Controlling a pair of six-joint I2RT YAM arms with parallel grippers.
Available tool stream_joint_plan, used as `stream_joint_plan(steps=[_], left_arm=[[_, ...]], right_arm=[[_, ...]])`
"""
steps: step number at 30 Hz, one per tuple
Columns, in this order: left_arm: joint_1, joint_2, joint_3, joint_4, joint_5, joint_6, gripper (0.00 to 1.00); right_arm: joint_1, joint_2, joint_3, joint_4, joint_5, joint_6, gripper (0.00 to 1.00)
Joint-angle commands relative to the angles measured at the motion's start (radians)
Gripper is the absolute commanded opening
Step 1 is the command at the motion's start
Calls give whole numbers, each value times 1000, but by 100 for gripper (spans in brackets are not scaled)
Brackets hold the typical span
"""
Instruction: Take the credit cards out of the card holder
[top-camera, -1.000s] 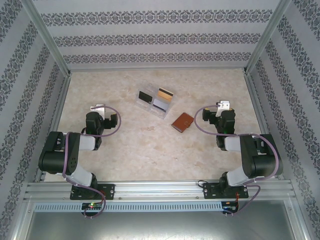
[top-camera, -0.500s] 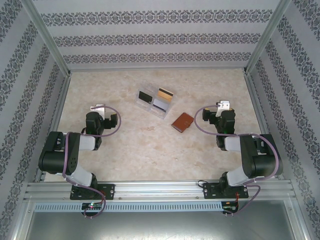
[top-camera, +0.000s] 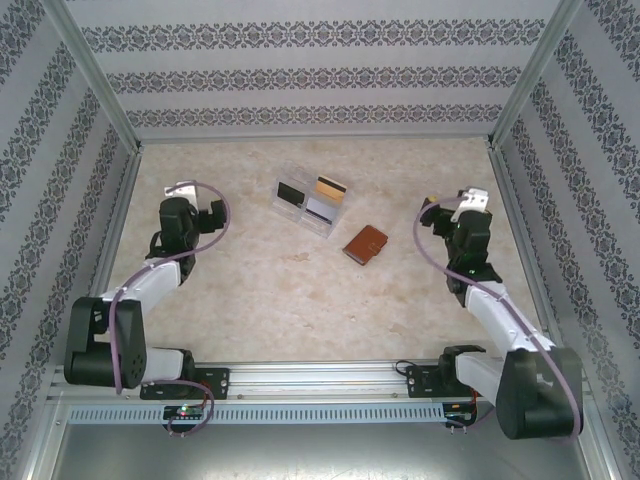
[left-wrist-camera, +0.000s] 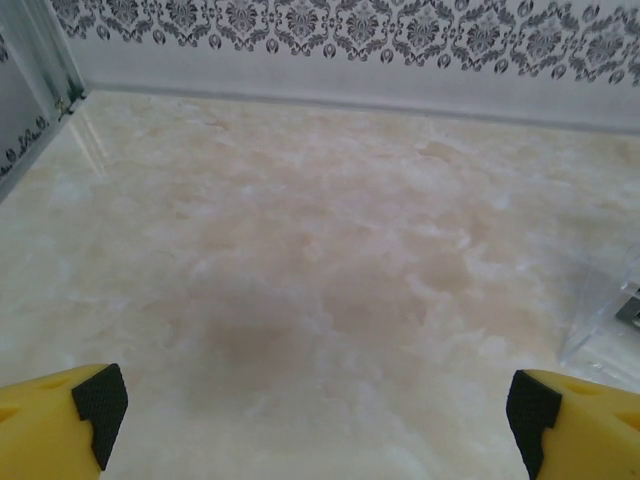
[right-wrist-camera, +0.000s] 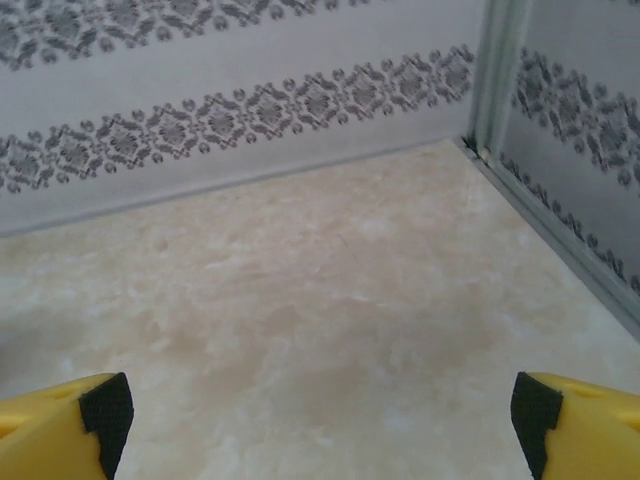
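The card holder (top-camera: 365, 243) is a small brown wallet lying folded shut on the marble tabletop, right of centre. The credit cards inside it are hidden. My left gripper (top-camera: 203, 213) hovers well to the wallet's left, open, with bare tabletop between its yellow fingers (left-wrist-camera: 60, 415). My right gripper (top-camera: 447, 213) hovers to the wallet's right, also open, its fingers (right-wrist-camera: 580, 420) wide apart over bare tabletop near the right wall. In the wrist views the left gripper (left-wrist-camera: 315, 410) and right gripper (right-wrist-camera: 320, 410) hold nothing.
A clear plastic compartment tray (top-camera: 311, 203) sits just behind and left of the wallet, with a dark, an orange and a white card-like piece in it. Its corner (left-wrist-camera: 610, 320) shows at the right of the left wrist view. Patterned walls and metal posts (right-wrist-camera: 500, 70) enclose the table.
Both arms have unfolded and reached farther out over the table. The left gripper moved back and left, the right gripper back and right. Wallet and tray have not moved.
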Motion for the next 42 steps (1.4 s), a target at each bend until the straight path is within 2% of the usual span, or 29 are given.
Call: stream_joint_plan(steps=[1, 8, 11, 13, 17, 20, 22, 26, 33, 42], left_arm=[[7, -56, 87, -279, 7, -146, 99], [8, -136, 184, -480, 144, -287, 99], [8, -162, 188, -500, 211, -309, 99], [8, -176, 181, -489, 248, -301, 99], [9, -188, 170, -468, 289, -305, 99], [7, -183, 173, -462, 321, -307, 99], [7, -178, 176, -466, 325, -308, 99], [6, -168, 197, -488, 338, -306, 99], [6, -146, 219, -524, 368, -305, 99], [5, -116, 229, -537, 406, -318, 99]], right_arm=[[-6, -8, 170, -477, 1, 207, 98], [-2, 67, 278, -753, -272, 359, 98], [11, 102, 271, -772, -420, 337, 98], [50, 146, 286, -808, -457, 317, 98], [188, 233, 311, -839, -340, 315, 94], [241, 320, 347, -805, -331, 346, 83], [271, 390, 389, -775, -314, 375, 79], [300, 530, 479, -738, -261, 438, 71], [323, 726, 624, -784, -135, 449, 65], [437, 755, 617, -842, -90, 427, 58]])
